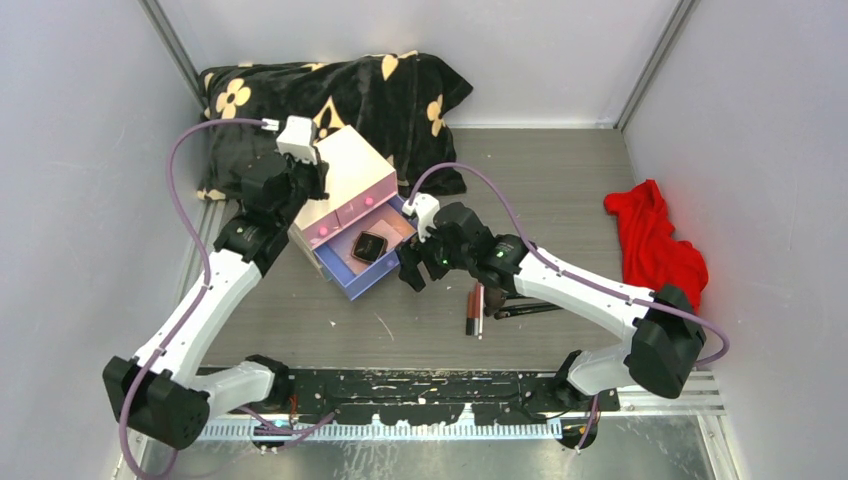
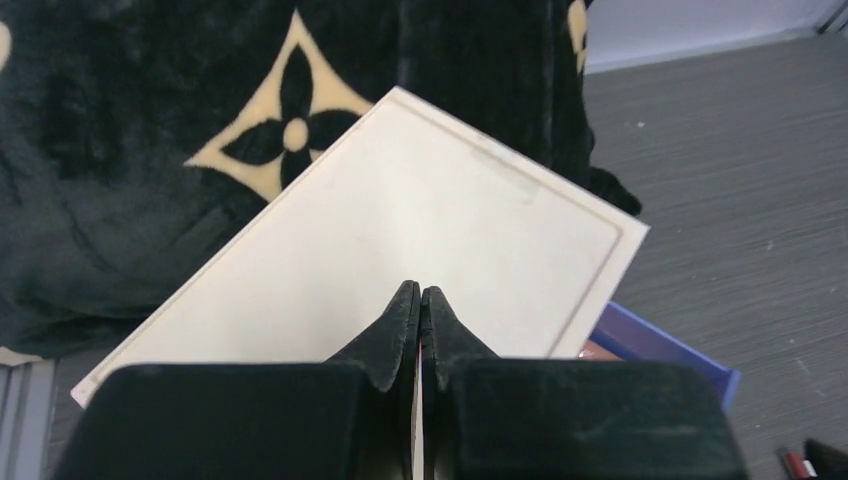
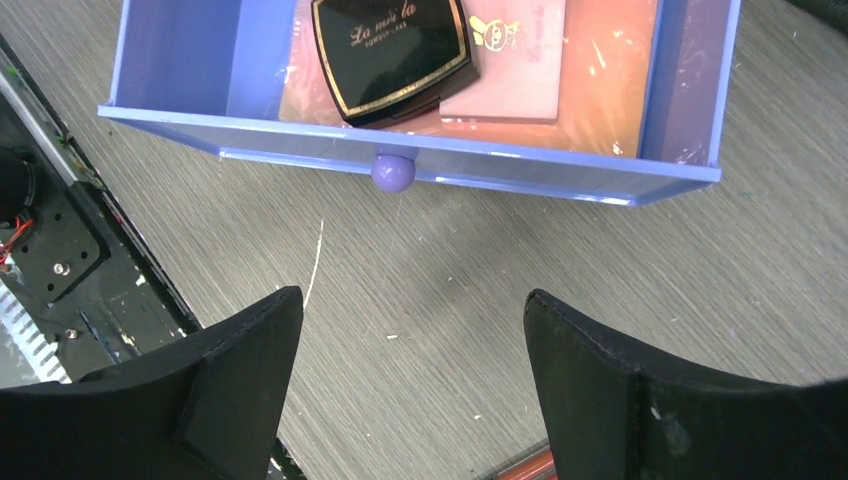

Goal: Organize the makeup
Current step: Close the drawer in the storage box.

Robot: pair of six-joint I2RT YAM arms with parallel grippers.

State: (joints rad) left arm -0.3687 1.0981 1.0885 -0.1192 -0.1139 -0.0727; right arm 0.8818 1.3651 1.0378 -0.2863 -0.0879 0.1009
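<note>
The blue drawer (image 1: 362, 268) of the white chest (image 1: 345, 172) is pulled open. In it a black compact (image 1: 372, 246) lies on a flat pink palette (image 1: 352, 251). The right wrist view shows the compact (image 3: 393, 55), a small pink palette (image 3: 520, 70), the iridescent palette (image 3: 612, 85) under them and the drawer knob (image 3: 393, 172). My right gripper (image 1: 411, 272) is open and empty just in front of the drawer; it also shows in the right wrist view (image 3: 412, 310). Slim tubes (image 1: 475, 308) and a black-handled brush (image 1: 527, 309) lie on the table beside my right arm. My left gripper (image 2: 420, 296) is shut over the chest's white top (image 2: 400, 220).
A black blanket with cream flowers (image 1: 330, 95) lies behind the chest. A red cloth (image 1: 655, 240) lies at the right. The arms' black base rail (image 1: 420, 395) runs along the near edge. Grey walls close in both sides.
</note>
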